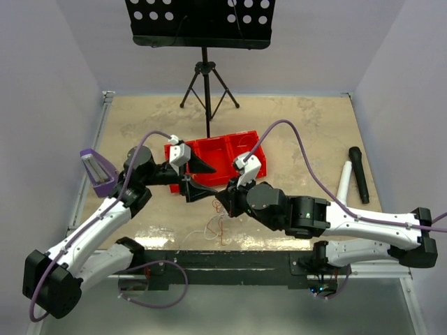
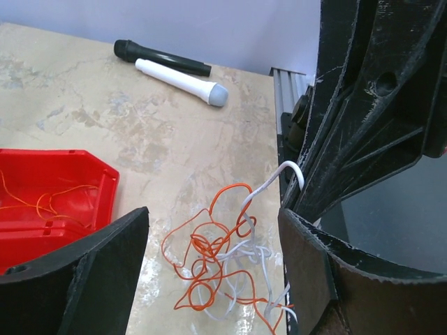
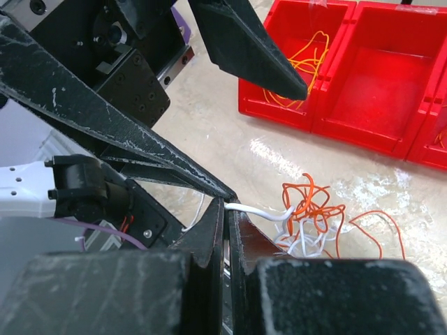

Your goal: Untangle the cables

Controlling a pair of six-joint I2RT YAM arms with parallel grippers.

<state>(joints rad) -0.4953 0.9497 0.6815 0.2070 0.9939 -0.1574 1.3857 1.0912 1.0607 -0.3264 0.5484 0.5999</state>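
The cables [image 2: 220, 262] are a small clump of orange and white wires on the table; the clump shows small in the top view [image 1: 216, 227] and in the right wrist view [image 3: 307, 216]. My right gripper [image 3: 227, 206] is shut on one white wire [image 3: 258, 209] and holds its end lifted off the clump. In the left wrist view this white wire [image 2: 290, 171] hooks out of the right gripper's fingers [image 2: 349, 125]. My left gripper [image 2: 213, 213] is open above the clump, holding nothing. In the top view the left gripper [image 1: 215, 181] and right gripper [image 1: 222, 201] are close together.
Red bins [image 1: 223, 150] lie just behind the grippers, one holding orange wires [image 3: 307, 63]. A black microphone [image 1: 358, 174] and a white one [image 1: 344, 180] lie at the right. A purple object [image 1: 98, 171] sits at the left, and a music stand [image 1: 206, 77] at the back.
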